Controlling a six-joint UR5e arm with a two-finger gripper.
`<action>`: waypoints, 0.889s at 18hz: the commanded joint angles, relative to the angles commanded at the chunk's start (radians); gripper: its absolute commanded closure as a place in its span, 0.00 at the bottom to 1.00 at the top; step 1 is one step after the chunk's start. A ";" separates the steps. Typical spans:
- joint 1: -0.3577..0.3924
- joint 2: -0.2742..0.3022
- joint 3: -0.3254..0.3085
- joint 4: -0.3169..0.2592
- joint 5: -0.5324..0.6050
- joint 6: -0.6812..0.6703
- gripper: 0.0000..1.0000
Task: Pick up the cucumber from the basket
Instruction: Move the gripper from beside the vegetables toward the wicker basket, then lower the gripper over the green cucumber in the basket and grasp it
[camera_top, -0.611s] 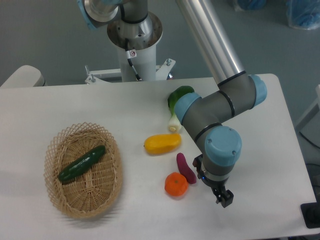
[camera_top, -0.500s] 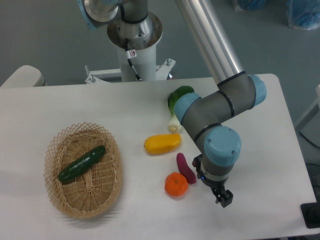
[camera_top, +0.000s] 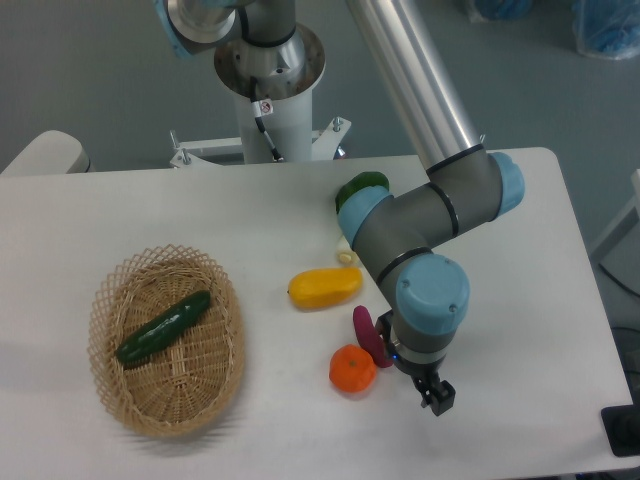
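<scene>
Cucumber (camera_top: 164, 327) position: inside the wicker basket (camera_top: 166, 341), lying diagonally across the woven floor, upper end toward the table's far edge and right, lower end toward the near-left. It is dark green and glossy, and nothing touches it but the basket weave. The basket is oval, light tan, with an open looped rim, and sits on the left half of the white table (camera_top: 120, 220), nearer the front edge than the back.

Gripper (camera_top: 436, 398) position: near the table's front edge, right of centre, well apart from the basket. It hangs below the arm's blue-capped wrist joint (camera_top: 431, 293) and appears only as a small dark block; whether its fingers are spread or pressed together cannot be told from this view. Nothing is visibly held in it.

Other items, centre of the table: a yellow vegetable (camera_top: 325, 287) lies lengthwise between the basket and the arm. An orange round fruit (camera_top: 352, 368) rests toward the front edge, with a purple vegetable (camera_top: 366, 335) just beside it on the right, partly covered by the wrist. A bok choy (camera_top: 357, 190), green top visible and pale stalk end showing below, lies behind the arm's elbow segment.

Robot base column (camera_top: 268, 90) stands beyond the table's far edge.
</scene>
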 joint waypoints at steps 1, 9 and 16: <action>-0.009 0.005 -0.006 -0.002 0.002 -0.009 0.00; -0.112 0.129 -0.166 0.000 -0.017 -0.139 0.00; -0.218 0.241 -0.264 -0.002 -0.064 -0.278 0.00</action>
